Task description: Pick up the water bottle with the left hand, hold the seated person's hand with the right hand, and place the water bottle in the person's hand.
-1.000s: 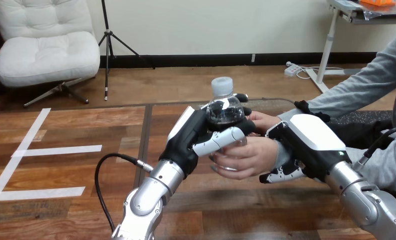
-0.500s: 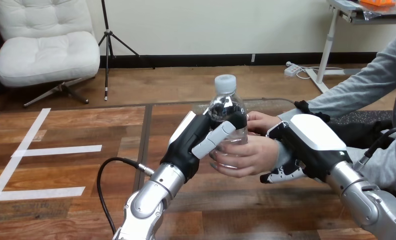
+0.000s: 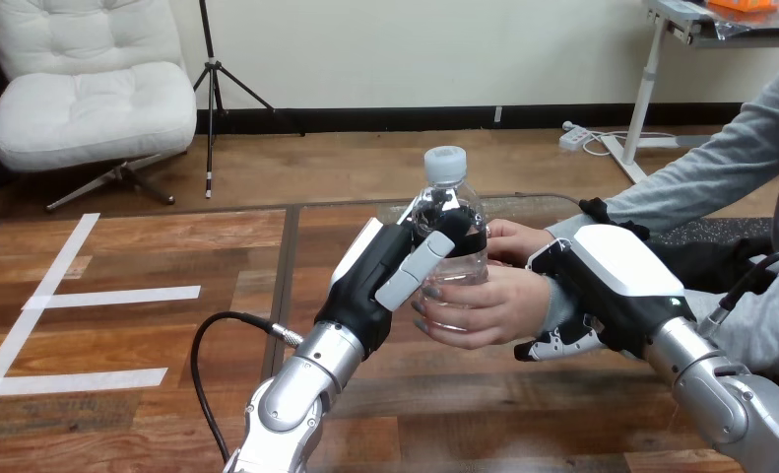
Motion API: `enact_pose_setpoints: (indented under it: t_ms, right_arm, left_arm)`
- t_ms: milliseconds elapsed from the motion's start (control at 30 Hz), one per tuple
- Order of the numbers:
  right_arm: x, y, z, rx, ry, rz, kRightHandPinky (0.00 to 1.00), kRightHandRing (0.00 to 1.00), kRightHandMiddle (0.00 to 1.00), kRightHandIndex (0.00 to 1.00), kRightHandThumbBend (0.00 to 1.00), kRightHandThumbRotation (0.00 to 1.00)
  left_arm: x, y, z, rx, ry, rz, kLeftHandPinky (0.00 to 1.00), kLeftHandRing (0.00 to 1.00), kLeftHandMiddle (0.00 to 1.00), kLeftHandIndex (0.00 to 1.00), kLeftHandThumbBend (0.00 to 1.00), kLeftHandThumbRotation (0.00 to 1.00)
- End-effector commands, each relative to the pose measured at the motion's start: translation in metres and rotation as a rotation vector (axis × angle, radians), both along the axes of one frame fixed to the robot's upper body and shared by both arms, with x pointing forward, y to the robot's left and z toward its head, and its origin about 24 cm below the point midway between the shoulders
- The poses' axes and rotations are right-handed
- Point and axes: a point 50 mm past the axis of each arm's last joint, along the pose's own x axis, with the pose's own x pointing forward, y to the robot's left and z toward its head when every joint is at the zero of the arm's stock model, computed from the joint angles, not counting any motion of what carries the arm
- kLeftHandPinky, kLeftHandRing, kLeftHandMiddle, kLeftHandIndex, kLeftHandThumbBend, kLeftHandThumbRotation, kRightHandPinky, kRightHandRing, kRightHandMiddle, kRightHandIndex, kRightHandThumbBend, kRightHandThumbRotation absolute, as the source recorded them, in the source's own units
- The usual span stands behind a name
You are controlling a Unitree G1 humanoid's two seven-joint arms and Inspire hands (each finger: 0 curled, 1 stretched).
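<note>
Head view: the water bottle (image 3: pixel 451 212) stood straighter and higher than 1 second before, left hand (image 3: pixel 370 281) spread open at it, the person's hand (image 3: pixel 488 305) gripping at its 5 o'clock; right hand (image 3: pixel 612 271) closed and empty in front of the person's wrist (image 3: pixel 558 296).

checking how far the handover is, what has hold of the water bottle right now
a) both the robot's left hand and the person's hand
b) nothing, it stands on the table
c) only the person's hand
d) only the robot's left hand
c: the left hand has its fingers spread open at the upright water bottle, and the person's hand is wrapped round its lower part.
</note>
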Motion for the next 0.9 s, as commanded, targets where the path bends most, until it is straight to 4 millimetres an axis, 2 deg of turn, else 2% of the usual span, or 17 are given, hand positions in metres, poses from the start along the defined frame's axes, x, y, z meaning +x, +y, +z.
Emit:
enact_pose_setpoints:
  t_ms: [0, 433, 867]
  right_arm:
    - [0.019, 0.007, 0.042, 0.052, -0.174, 0.022, 0.15, 0.19, 0.25, 0.26, 0.77, 0.0]
    - [0.019, 0.007, 0.042, 0.05, -0.173, 0.02, 0.15, 0.19, 0.25, 0.26, 0.77, 0.0]
    - [0.019, 0.006, 0.042, 0.048, -0.167, 0.015, 0.16, 0.2, 0.26, 0.27, 0.77, 0.0]
  left_arm:
    - [0.012, -0.001, 0.022, -0.017, -0.074, 0.011, 1.0, 1.0, 1.0, 1.0, 1.0, 0.96]
    - [0.013, 0.008, 0.025, -0.038, -0.068, 0.045, 1.0, 1.0, 1.0, 1.0, 1.0, 0.97]
    - [0.014, 0.03, 0.028, -0.04, -0.093, 0.102, 1.0, 1.0, 1.0, 1.0, 1.0, 0.96]
